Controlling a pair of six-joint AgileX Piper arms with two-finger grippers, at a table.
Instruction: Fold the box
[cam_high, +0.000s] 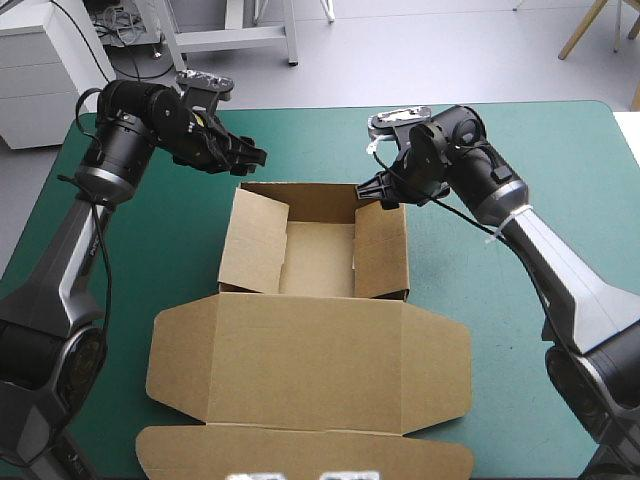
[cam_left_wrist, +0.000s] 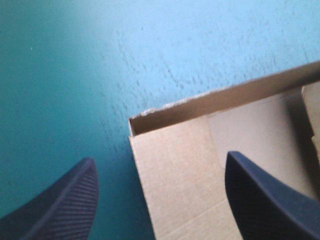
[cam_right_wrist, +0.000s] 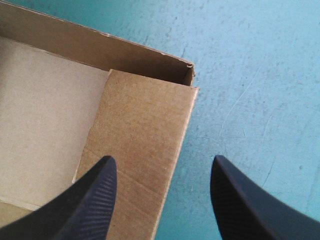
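The brown box (cam_high: 310, 330) sits in the middle of the table, open on top. Its far part is a tray (cam_high: 318, 258) with walls standing up. The far wall (cam_high: 320, 203) is upright. The left flap (cam_high: 255, 240) leans in over the tray floor. The right flap (cam_high: 380, 250) leans in too. The lid (cam_high: 310, 360) lies flat on the table on the near side of the tray and reaches close to the near edge. It has 1 rounded flap on each side and 1 long flap (cam_high: 300, 455) along its near end.

The left gripper (cam_high: 248, 155) hangs by the far left corner of the box. Its 2 black fingers are apart. In the left wrist view that corner lies between them. There, 1 finger (cam_left_wrist: 65, 205) is over the bare cover and the other (cam_left_wrist: 265, 200) is over the inside of the box. They do not touch the board.

The right gripper (cam_high: 385, 192) hangs at the far right corner of the box. Its 2 fingers are apart too. In the right wrist view 1 finger (cam_right_wrist: 85, 205) is over the right flap and the other (cam_right_wrist: 250, 200) is over the bare cover, with the corner between them.

The teal-green cover (cam_high: 560, 160) shows all around the box.
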